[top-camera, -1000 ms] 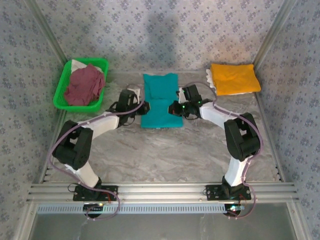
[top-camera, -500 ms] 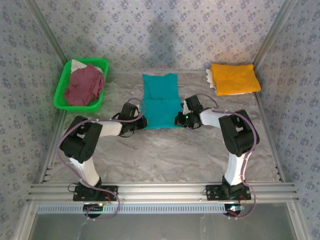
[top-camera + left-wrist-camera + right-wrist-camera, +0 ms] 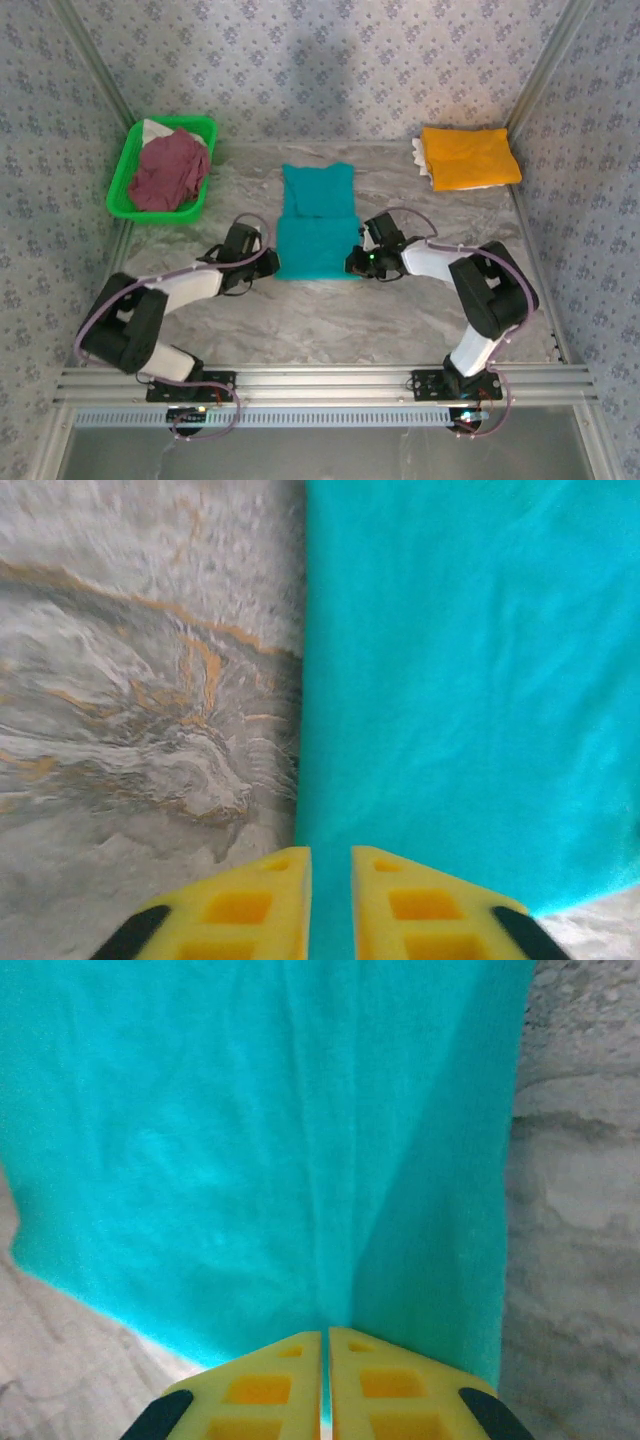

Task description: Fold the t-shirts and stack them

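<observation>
At frame centre we see the teal t-shirt (image 3: 317, 232); left gripper (image 3: 330, 858) jaws narrowly parted astride its edge, right gripper (image 3: 325, 1338) just parted over it.

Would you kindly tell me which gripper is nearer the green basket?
Left. The left gripper is at the teal t-shirt's left edge, toward the green basket; the right gripper is at its right edge.

Top camera looks down over the table (image 3: 400, 310); both wrist cameras closely face the teal t-shirt (image 3: 317, 235).
</observation>
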`<state>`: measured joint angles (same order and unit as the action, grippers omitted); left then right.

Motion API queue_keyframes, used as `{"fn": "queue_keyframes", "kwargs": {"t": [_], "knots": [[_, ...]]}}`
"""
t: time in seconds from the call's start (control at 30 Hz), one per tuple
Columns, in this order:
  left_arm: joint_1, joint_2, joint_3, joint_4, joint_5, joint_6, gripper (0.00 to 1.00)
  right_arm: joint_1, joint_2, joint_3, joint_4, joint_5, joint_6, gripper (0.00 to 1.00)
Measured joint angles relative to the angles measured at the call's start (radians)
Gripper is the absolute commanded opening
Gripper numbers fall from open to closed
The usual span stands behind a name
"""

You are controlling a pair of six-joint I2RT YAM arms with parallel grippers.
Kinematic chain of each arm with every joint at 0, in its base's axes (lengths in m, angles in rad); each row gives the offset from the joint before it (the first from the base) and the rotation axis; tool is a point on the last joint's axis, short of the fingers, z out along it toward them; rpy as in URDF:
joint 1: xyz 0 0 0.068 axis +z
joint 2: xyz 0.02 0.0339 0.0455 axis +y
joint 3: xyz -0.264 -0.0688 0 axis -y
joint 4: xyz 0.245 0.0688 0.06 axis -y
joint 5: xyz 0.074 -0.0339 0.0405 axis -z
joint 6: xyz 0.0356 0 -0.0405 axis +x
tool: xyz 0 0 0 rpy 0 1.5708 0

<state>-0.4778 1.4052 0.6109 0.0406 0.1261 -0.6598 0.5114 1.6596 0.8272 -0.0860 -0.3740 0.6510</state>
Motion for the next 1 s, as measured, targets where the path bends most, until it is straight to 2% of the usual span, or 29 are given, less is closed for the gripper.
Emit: {"fn": "queue_keyframes", "kwargs": {"t": [0.07, 0.17, 0.4, 0.77, 1.0], "knots": [[0.001, -0.068, 0.0, -0.034, -0.009, -0.013, 0.34, 0.0, -0.047, 0.0, -0.016, 0.012, 0.011, 0.19], [0.006, -0.121, 0.0, -0.061, -0.003, -0.021, 0.38, 0.0, -0.116, 0.003, -0.023, 0.036, 0.015, 0.2], [0.006, -0.021, 0.0, -0.079, 0.046, -0.027, 0.43, 0.0, -0.121, 0.028, -0.027, 0.076, 0.01, 0.29], [0.004, 0.094, 0.01, -0.033, 0.072, -0.026, 0.42, 0.006, -0.099, 0.028, -0.031, 0.104, 0.01, 0.33], [0.003, 0.129, 0.039, -0.046, 0.068, -0.026, 0.35, 0.006, -0.087, 0.028, -0.031, 0.117, 0.006, 0.33]]}}
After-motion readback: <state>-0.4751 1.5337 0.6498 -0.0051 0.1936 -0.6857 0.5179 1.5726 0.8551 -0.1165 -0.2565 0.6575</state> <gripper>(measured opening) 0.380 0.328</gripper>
